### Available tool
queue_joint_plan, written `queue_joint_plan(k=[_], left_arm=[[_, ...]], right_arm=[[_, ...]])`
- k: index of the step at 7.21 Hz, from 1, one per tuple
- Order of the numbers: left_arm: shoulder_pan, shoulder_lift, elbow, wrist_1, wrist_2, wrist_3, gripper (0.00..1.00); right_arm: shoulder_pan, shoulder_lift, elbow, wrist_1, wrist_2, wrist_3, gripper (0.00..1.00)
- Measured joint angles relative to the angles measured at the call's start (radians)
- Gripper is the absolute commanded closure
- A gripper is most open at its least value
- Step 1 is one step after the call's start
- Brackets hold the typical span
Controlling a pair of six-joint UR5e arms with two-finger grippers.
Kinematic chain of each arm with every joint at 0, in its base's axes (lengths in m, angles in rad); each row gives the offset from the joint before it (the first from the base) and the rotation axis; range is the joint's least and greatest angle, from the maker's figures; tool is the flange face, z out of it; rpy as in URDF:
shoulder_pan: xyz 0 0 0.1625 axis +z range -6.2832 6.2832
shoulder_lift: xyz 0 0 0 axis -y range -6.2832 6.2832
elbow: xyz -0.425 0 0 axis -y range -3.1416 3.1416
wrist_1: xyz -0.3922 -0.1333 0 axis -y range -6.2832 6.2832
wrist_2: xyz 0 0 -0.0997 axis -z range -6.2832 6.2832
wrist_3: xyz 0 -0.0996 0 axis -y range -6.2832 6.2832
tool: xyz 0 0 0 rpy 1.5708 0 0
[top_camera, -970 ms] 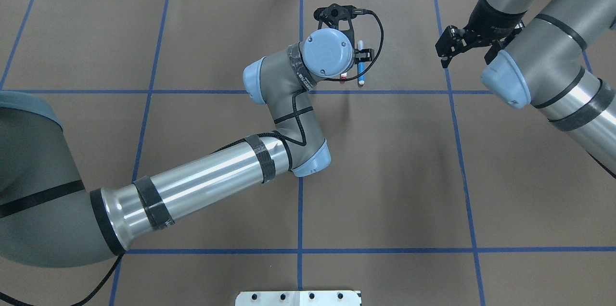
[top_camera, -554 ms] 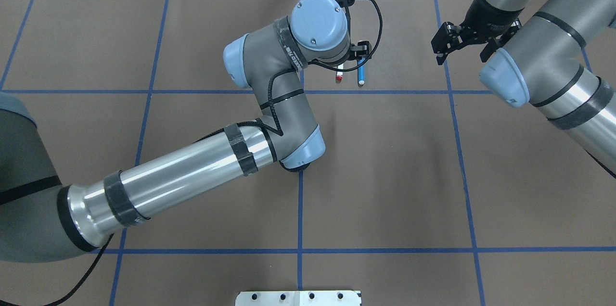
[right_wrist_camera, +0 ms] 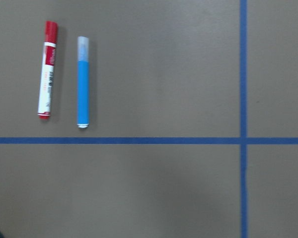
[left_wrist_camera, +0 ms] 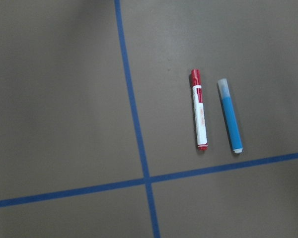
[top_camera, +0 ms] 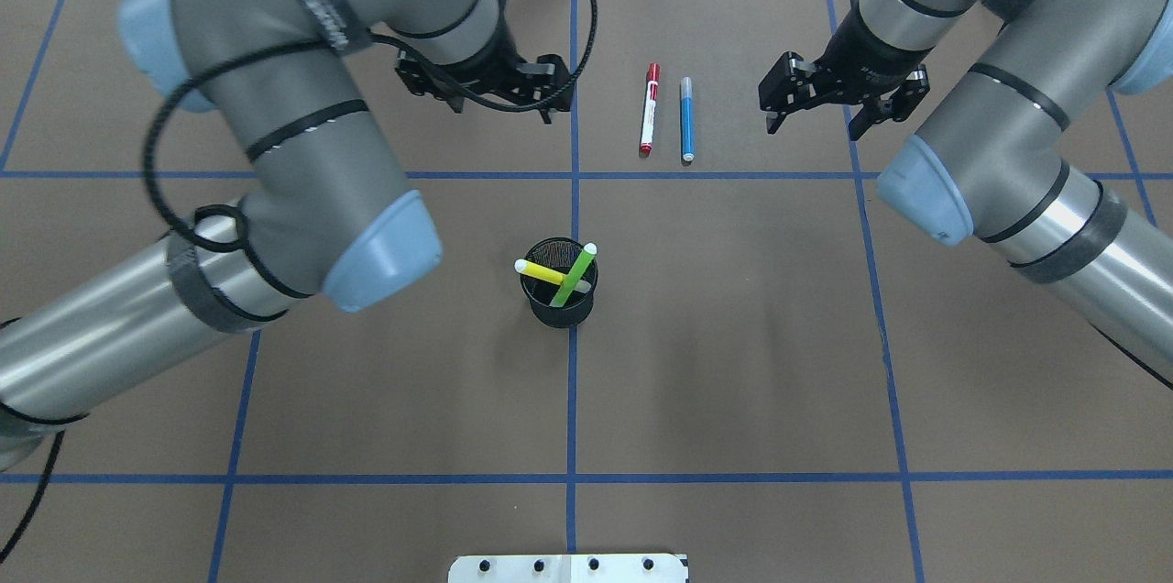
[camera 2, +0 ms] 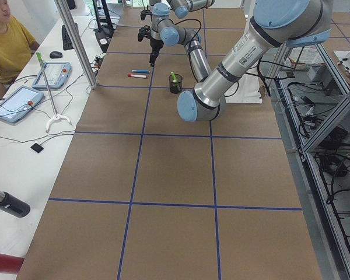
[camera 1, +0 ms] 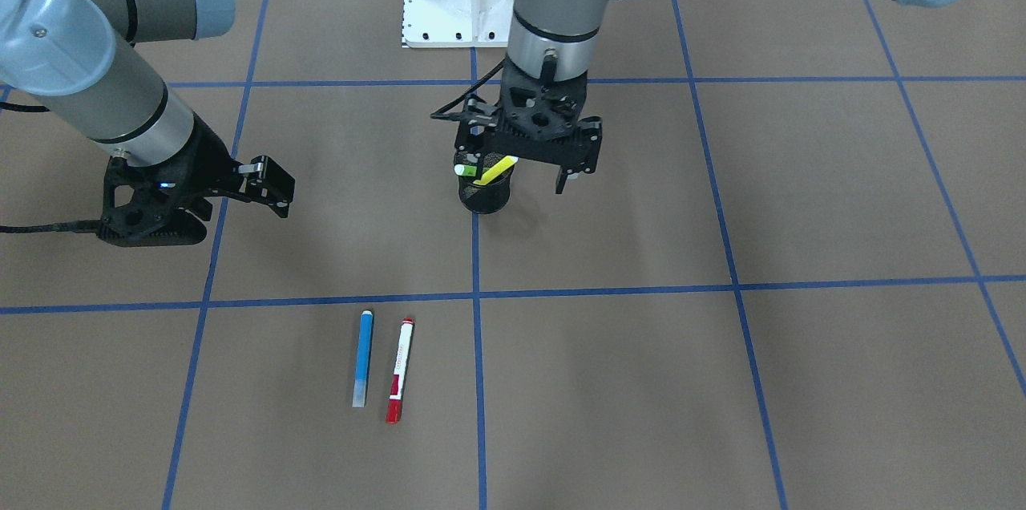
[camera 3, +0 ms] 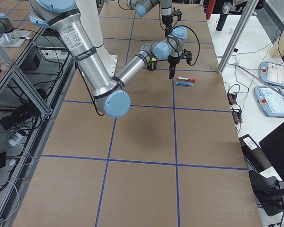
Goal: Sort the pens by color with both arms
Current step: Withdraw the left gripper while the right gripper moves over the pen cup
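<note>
Pens sit in two groups on your brown table [top_camera: 733, 335], seen from overhead. A red-capped white marker [top_camera: 650, 109] and a blue pen [top_camera: 686, 119] lie side by side, parallel and apart, at one o'clock from the black mesh cup [top_camera: 559, 313]. In that cup a yellow pen [top_camera: 541, 272] and a green pen [top_camera: 575, 276] lean crossed. Your left gripper [top_camera: 501, 106] hangs at nine o'clock from the marker, fingers spread, holding nothing. Your right gripper [top_camera: 813, 126] hangs at three o'clock from the blue pen, likewise spread and empty.
</note>
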Motion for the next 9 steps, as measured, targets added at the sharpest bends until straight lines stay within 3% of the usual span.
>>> queue_joint_plan(k=[2,4,7,9], left_arm=[[-0.111,0.108,-0.082,0.028,-0.158,0.161,0.01],[-0.206,0.180,-0.093,0.029,-0.279,0.326,0.01],[-0.273,0.238,-0.094,0.022,-0.341,0.429,0.01],[-0.280,0.245,-0.094,0.019,-0.345,0.434,0.01]], right_arm=[[-0.097,0.047,-0.021,0.085,-0.006,0.175,0.01],[-0.165,0.124,-0.081,0.092,0.024,0.218,0.01],[-0.207,0.278,-0.260,0.088,0.126,0.183,0.03],[-0.225,0.331,-0.343,0.088,0.139,0.138,0.13]])
